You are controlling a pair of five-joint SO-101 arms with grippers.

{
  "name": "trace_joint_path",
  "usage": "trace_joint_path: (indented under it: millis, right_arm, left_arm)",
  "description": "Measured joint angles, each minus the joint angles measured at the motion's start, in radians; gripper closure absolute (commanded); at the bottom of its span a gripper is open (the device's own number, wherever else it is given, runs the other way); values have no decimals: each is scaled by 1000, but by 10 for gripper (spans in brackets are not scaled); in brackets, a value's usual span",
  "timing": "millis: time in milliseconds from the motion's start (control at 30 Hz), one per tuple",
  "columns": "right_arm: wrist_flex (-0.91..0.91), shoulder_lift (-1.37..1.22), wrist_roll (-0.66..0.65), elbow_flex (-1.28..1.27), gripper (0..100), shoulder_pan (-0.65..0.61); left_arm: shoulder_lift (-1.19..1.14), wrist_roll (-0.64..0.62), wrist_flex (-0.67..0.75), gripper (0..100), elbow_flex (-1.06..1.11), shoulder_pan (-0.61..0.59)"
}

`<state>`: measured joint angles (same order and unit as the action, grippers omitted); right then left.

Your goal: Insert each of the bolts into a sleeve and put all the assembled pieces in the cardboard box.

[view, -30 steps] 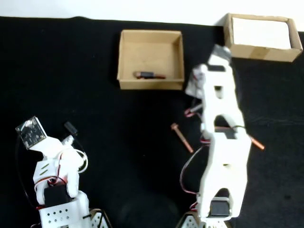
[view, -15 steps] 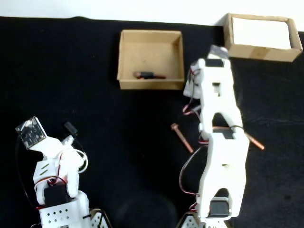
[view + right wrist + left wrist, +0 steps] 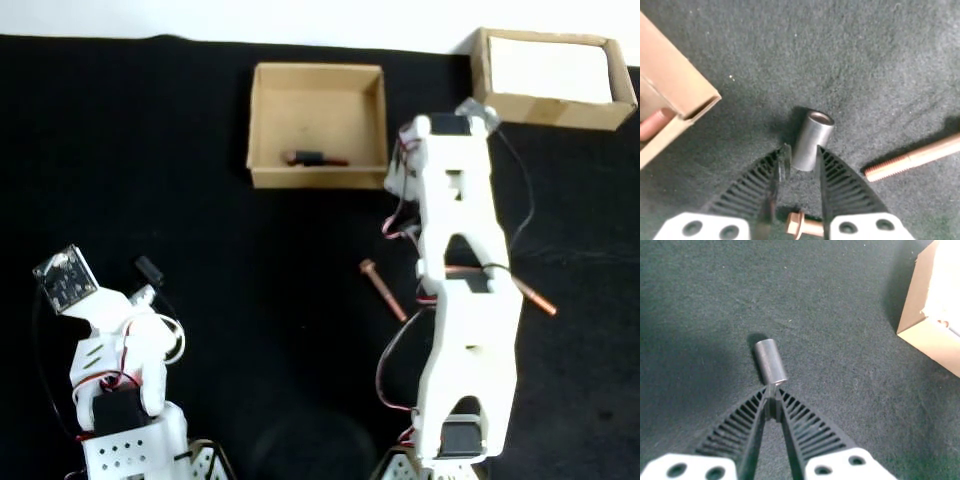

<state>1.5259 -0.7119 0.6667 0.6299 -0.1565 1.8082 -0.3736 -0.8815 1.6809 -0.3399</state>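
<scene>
Two bolts, high view: first bolt [image 3: 383, 290] loose on the black worktop [image 3: 200, 200], just beside the right arm [image 3: 462, 300] on the side toward the left arm [image 3: 120, 360]; second bolt [image 3: 535, 300] poking out from under the right arm on the other side.
Cardboard box, high view: cardboard box [image 3: 317, 178] beyond the bolts, one assembled piece [image 3: 314, 158] inside by the near wall; second box [image 3: 545, 108] at the far right corner.
Left tool, left wrist view: left tool [image 3: 771, 388] closed, tips pressed together, apparently gripping nothing; spare sleeve [image 3: 770, 361] just past the tips, touching or not impossible to tell.
Right tool, right wrist view: right tool [image 3: 801, 149] parted, one finger on each side of the lower end of the sleeve [image 3: 812, 135]; thin dark gap on one side, so seemingly not clamped yet.
Sleeve, right wrist view: seemingly on end, mouth toward the camera, near a corner of the cardboard box, a bolt shank close by.
Step in hand: probably the pick-up of the sleeve.
Doing it well: centre the fingers before closing; close slowly to avoid tipping the sleeve; grip low, leaving the mouth free for a bolt; lift straight, clear of the box wall and the nearby bolt.
</scene>
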Motion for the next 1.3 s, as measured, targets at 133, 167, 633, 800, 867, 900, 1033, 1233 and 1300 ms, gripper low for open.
trace_joint_path:
  millis: [133,167,633,800,867,900,1033,1233,1300]
  right_arm:
    - [0,0,0,0,916,0]
    - [0,0,0,0,915,0]
    - [40,0,-46,0,914,0]
    - [29,-6,-81,-5,914,0]
    - [2,-34,-84,-18,914,0]
    - [-11,-49,-84,-20,914,-2]
    - [-54,-109,-84,-18,914,-5]
    - [-69,-169,-86,-6,995,11]
    - [-77,-175,-86,-11,991,17]
  left_arm:
    - [0,3,0,986,0,0]
    - [0,14,0,986,0,0]
    - [0,37,0,986,0,0]
    - [0,37,0,986,0,0]
    - [0,37,0,986,0,0]
    - [0,37,0,986,0,0]
    - [0,37,0,986,0,0]
    - [0,37,0,986,0,0]
    - [0,37,0,986,0,0]
